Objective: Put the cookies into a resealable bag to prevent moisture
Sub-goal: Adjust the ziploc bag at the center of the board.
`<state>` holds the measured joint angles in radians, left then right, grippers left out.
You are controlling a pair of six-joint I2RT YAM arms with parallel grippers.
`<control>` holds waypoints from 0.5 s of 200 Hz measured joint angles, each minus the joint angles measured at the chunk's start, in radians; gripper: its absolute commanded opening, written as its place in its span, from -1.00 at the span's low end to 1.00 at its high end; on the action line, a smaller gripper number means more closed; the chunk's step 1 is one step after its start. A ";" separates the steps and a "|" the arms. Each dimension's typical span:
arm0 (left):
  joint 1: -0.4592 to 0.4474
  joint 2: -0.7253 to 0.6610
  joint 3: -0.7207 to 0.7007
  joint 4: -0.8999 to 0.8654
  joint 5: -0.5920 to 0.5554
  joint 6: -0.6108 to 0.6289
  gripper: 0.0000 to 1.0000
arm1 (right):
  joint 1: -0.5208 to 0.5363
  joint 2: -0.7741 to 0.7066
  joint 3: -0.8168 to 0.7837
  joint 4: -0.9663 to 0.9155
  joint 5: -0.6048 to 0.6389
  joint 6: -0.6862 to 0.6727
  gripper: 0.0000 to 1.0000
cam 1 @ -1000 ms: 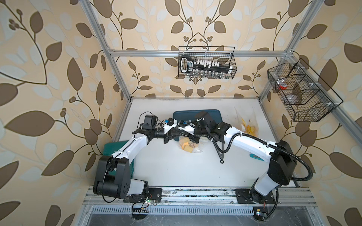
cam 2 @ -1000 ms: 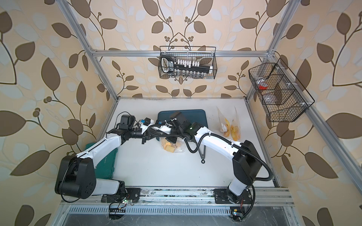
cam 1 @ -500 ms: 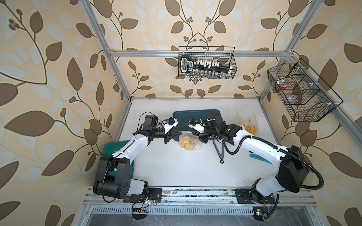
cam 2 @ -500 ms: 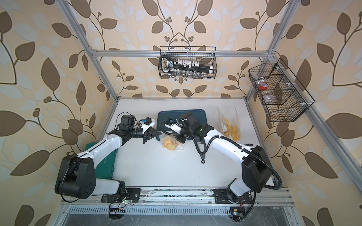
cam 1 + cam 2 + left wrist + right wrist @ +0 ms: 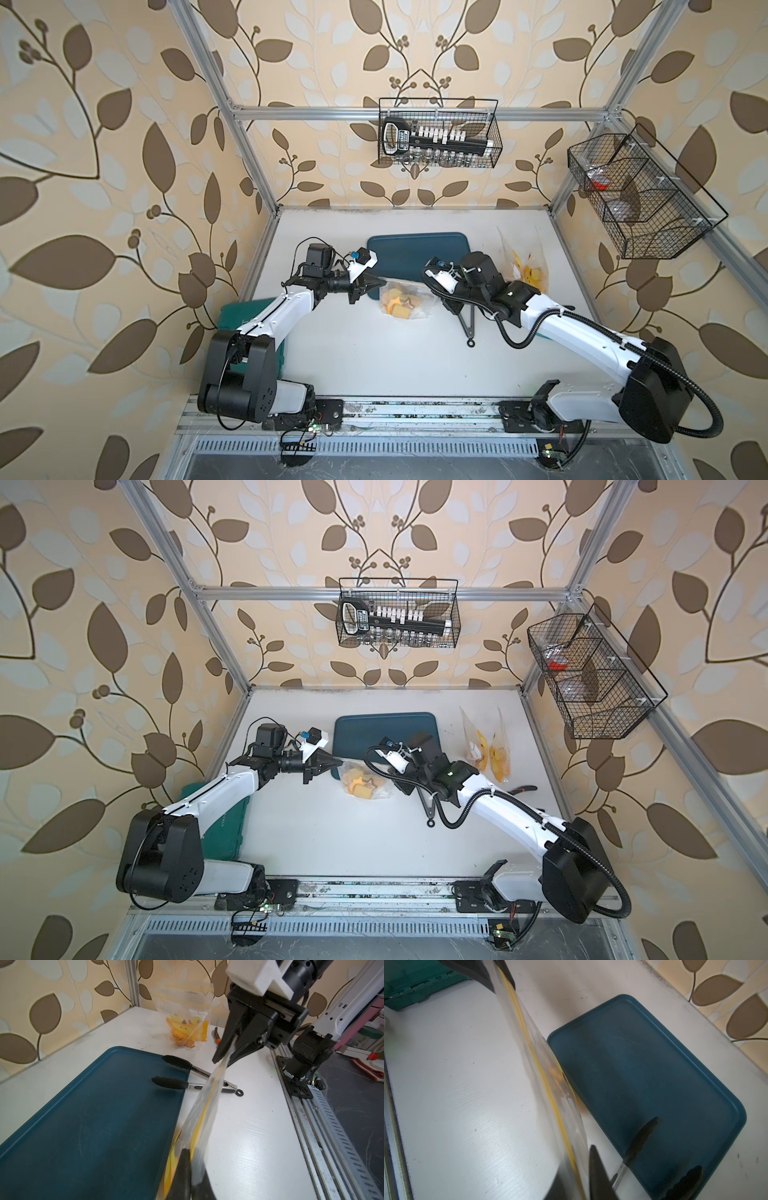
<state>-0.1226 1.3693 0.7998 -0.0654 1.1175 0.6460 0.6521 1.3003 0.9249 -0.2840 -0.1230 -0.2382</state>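
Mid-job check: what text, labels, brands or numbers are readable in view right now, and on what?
Nothing is clearly legible in any view.
Label on the black tool rack in the back wire basket: white lettering, too small to read.

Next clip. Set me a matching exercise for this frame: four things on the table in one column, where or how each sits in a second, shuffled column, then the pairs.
Things
1. bag of cookies
2. tongs
3. blue tray
4. green box

Places or states
A. at the table's left edge, beside the left arm
B. pinched at opposite ends by the left gripper and the right gripper
C. lying open, black tips over the tray's corner
D. flat on the table, behind the held bag

Pairs: 1-B, 2-C, 3-D, 4-A
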 measured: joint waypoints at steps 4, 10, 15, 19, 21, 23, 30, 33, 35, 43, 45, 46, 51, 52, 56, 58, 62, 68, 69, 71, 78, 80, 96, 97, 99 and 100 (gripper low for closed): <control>0.000 0.000 0.000 0.000 0.000 0.000 -1.00 | 0.000 -0.004 -0.003 0.001 -0.002 0.002 -0.99; -0.001 0.000 0.000 0.000 0.000 0.000 -1.00 | 0.000 -0.005 -0.003 0.000 -0.005 0.003 -1.00; -0.001 0.001 0.000 0.002 -0.001 -0.003 -1.00 | 0.000 -0.006 -0.003 0.003 -0.008 0.003 -1.00; 0.000 0.001 0.000 0.005 -0.001 -0.004 -1.00 | 0.000 -0.006 -0.003 0.004 -0.011 0.003 -1.00; -0.001 0.001 0.000 0.006 -0.001 -0.006 -1.00 | 0.000 -0.005 -0.003 0.005 -0.013 0.003 -1.00; -0.001 0.001 0.000 0.008 -0.001 -0.006 -0.89 | 0.000 -0.005 -0.003 0.005 -0.015 0.003 -1.00; -0.002 0.001 0.000 0.012 -0.003 -0.011 -0.63 | 0.000 -0.005 -0.003 0.005 -0.021 0.003 -1.00; -0.004 0.001 0.000 0.017 -0.006 -0.012 -0.55 | 0.000 -0.005 -0.003 0.005 -0.023 0.003 -1.00; -0.005 0.001 0.000 0.017 -0.007 -0.014 -0.50 | 0.000 -0.005 -0.003 0.005 -0.024 0.003 -1.00; -0.010 0.001 0.000 0.026 -0.014 -0.028 -0.32 | 0.000 -0.003 -0.003 0.004 -0.029 0.003 -1.00; -0.013 0.001 0.000 0.032 -0.016 -0.019 -0.29 | 0.000 -0.003 -0.003 0.003 -0.031 0.003 -1.00; -0.014 0.001 0.000 0.033 -0.017 -0.019 -0.28 | 0.000 -0.002 -0.003 0.003 -0.031 0.003 -1.00; -0.017 0.001 0.000 0.035 -0.021 -0.031 -0.24 | 0.000 0.000 -0.003 0.003 -0.033 0.003 -1.00; -0.019 0.001 0.000 0.039 -0.021 -0.023 -0.23 | 0.000 0.000 -0.003 0.003 -0.034 0.003 -1.00; -0.024 0.001 -0.001 0.039 -0.026 -0.038 -0.23 | 0.000 0.003 -0.003 0.002 -0.035 0.002 -1.00; -0.026 0.001 -0.001 0.041 -0.026 -0.034 -0.23 | 0.000 0.003 -0.003 0.001 -0.035 0.002 -1.00; -0.034 0.001 -0.001 0.042 -0.030 -0.035 -0.23 | 0.000 0.005 -0.003 0.000 -0.036 0.003 -1.00; -0.045 0.001 -0.001 0.044 -0.036 -0.036 -0.24 | 0.000 0.008 -0.003 -0.002 -0.038 0.003 -1.00; -0.047 0.001 -0.001 0.044 -0.037 -0.037 -0.24 | 0.000 0.008 -0.003 -0.002 -0.038 0.002 -1.00; -0.050 0.001 -0.001 0.044 -0.039 -0.038 -0.26 | 0.000 0.009 -0.003 -0.002 -0.038 0.002 -1.00; -0.064 0.002 -0.001 0.044 -0.050 -0.039 -0.33 | -0.001 0.011 -0.003 -0.004 -0.039 0.002 -1.00; -0.068 0.002 -0.001 0.043 -0.052 -0.039 -0.35 | -0.001 0.011 -0.003 -0.005 -0.039 0.002 -1.00; -0.089 0.016 0.007 0.029 -0.058 -0.025 -1.00 | -0.001 0.012 -0.003 -0.008 -0.039 0.002 -1.00; -0.089 0.016 0.007 0.028 -0.058 -0.025 -1.00 | -0.001 0.012 -0.003 -0.008 -0.039 0.002 -1.00; -0.090 0.019 0.008 0.027 -0.060 -0.028 -1.00 | -0.001 0.012 -0.003 -0.008 -0.039 0.002 -1.00; -0.090 0.020 0.008 0.026 -0.061 -0.027 -1.00 | -0.001 0.012 -0.003 -0.008 -0.039 0.002 -1.00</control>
<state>-0.2127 1.3891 0.8082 -0.0395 1.0569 0.6186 0.6514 1.3121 0.9222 -0.2924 -0.1619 -0.2359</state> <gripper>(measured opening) 0.140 0.047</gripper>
